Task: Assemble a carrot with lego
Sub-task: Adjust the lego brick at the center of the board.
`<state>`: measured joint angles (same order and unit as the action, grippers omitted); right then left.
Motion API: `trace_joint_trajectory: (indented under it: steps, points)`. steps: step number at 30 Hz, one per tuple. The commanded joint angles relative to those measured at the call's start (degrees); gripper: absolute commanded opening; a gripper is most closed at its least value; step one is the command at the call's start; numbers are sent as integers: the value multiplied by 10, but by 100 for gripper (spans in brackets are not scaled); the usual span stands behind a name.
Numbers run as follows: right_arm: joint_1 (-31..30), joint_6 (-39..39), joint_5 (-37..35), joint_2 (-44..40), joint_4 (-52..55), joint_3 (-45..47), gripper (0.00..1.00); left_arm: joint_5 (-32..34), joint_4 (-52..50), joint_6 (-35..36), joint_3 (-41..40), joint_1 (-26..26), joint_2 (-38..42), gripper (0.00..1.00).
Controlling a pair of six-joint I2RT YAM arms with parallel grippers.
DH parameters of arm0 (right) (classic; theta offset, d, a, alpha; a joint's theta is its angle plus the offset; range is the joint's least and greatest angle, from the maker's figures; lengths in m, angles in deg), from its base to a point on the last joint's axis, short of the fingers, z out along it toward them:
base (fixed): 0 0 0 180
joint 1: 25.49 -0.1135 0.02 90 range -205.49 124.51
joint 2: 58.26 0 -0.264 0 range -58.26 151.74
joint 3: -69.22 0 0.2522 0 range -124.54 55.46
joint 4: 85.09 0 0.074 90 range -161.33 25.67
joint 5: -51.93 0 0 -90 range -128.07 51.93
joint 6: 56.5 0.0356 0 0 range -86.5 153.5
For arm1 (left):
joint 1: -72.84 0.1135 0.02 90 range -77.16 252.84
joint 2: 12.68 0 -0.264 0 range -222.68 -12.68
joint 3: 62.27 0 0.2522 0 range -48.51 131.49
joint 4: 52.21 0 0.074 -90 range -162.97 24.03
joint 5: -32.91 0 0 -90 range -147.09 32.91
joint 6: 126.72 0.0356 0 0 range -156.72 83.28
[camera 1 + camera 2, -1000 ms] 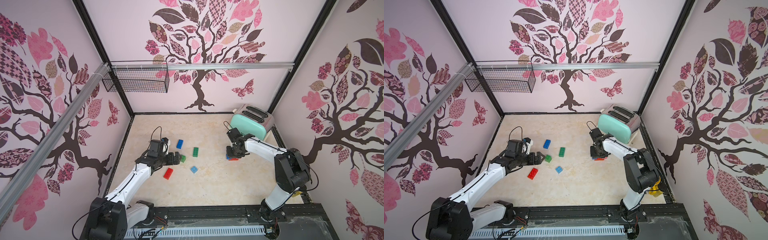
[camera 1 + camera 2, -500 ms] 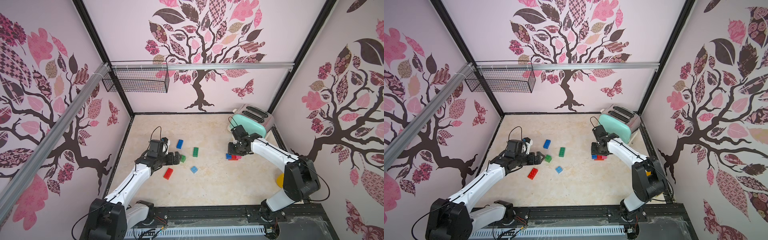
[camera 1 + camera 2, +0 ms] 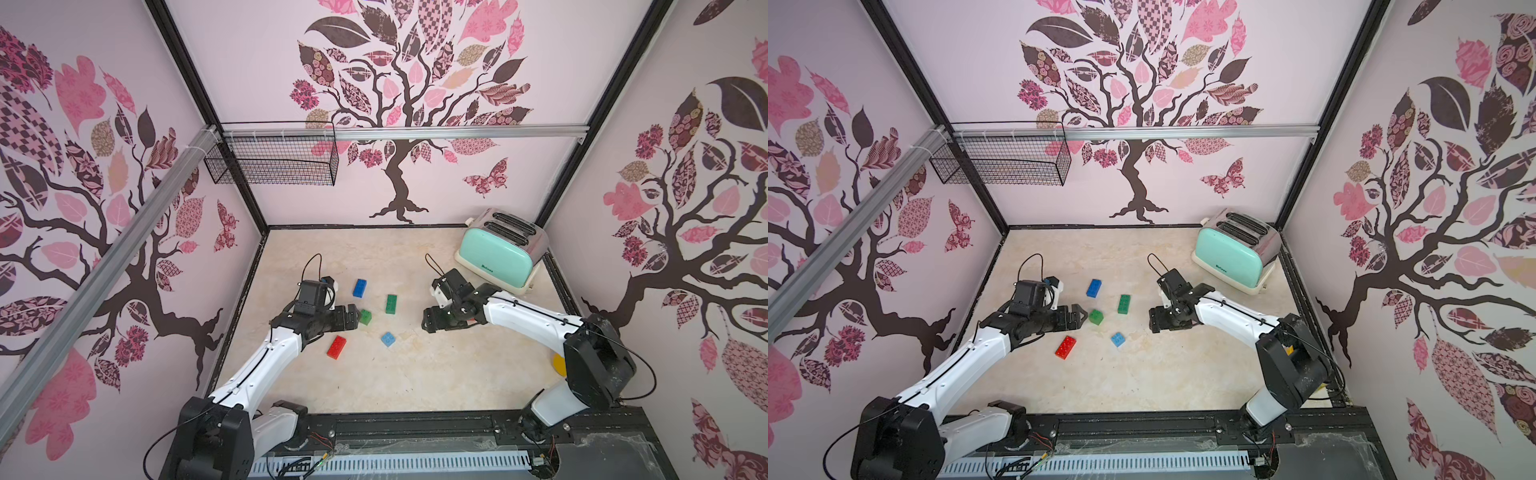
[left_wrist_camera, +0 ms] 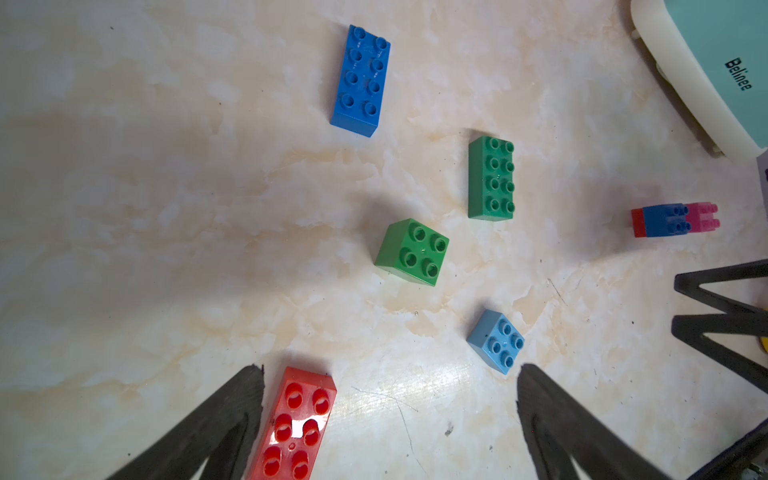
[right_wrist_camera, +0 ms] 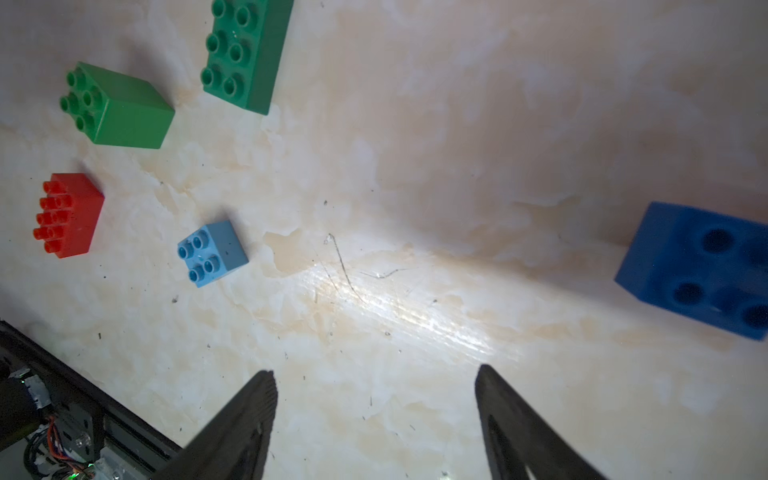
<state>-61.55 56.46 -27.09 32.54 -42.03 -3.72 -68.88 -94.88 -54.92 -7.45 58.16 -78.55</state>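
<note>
In a top view the left gripper (image 3: 353, 316) sits just beside the small green brick (image 3: 365, 316); I'd centre over it and square to its sides before closing. Left wrist view: jaws wide apart and empty, brick ahead of them, the stack (image 4: 673, 220) (red, blue, pink) well off. Right wrist view: right gripper (image 5: 374, 372) also apart, the stack beside it, outside the jaws.

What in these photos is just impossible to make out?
- Small stack of joined red, blue and pink plastic bricks: tiny in the left wrist view, cut off by the frame edge in the right wrist view, nearly hidden under the white right arm in both top views.
- Yellow object: mostly behind that arm; unidentifiable.
</note>
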Motion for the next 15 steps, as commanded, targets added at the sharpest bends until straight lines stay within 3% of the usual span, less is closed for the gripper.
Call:
trace_joint_trajectory:
  steps: [1,6,11,15]
  points:
    - [-9,14,15,17,-24,-11,79,23,-18,-10,10,-1,-9,94]
    - [-11,16,15,31,-33,-25,80,45,-29,-20,22,-14,-31,88]
    - [-11,19,18,36,-35,-26,83,103,-41,7,78,-98,-107,86]
    - [-11,23,18,31,-38,-19,84,131,-59,14,130,-124,-182,81]
